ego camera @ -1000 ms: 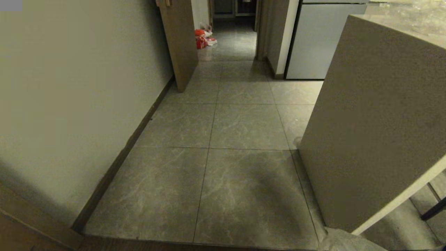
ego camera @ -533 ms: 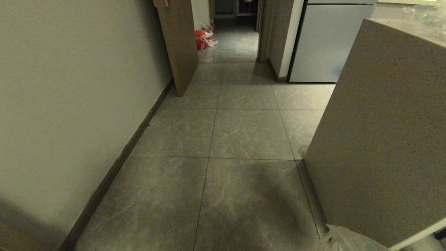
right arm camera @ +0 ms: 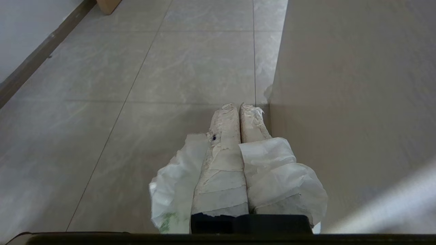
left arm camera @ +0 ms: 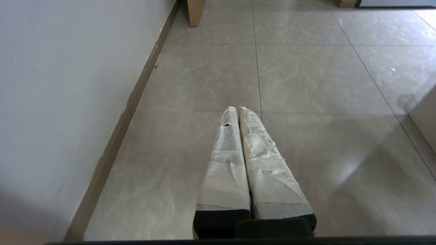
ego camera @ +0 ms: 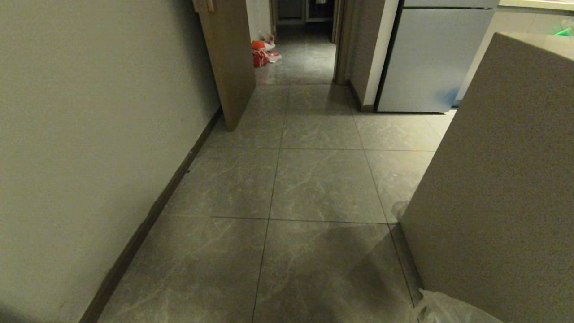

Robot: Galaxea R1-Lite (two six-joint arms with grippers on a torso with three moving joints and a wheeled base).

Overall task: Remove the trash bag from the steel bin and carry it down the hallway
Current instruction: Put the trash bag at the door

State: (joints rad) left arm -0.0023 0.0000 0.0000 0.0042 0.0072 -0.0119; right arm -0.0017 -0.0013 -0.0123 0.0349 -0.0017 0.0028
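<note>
A cream wall (ego camera: 89, 134) with a dark baseboard (ego camera: 148, 220) runs along the left of the hallway (ego camera: 314, 179). The floor is made of big grey tiles with pale marble lines.

The left gripper (left arm camera: 237, 109) hangs over those tiles, a little out from the wall. Its two taped fingers (left arm camera: 224, 160) are pressed flat together, and nothing is between them.

Farther down the hallway, a brown door panel (ego camera: 228, 63) sticks out from the wall. Just past it, a red bag (ego camera: 258, 51) sits on the floor with some white things beside it. A dark doorway is beyond that.

To the right of the hallway stands a silver-grey fridge (ego camera: 426, 58). Nearer the robot, a big beige counter block (ego camera: 497, 188) fills the right side.

The right gripper (right arm camera: 238, 106) is close beside that block. Its taped fingers (right arm camera: 221, 170) are squeezed tight on the trash bag (right arm camera: 279, 170). The thin whitish plastic bunches out on both sides of the fingers and hangs below them. In the head view a bit of the bag (ego camera: 444, 309) peeks up at the foot of the block.
</note>
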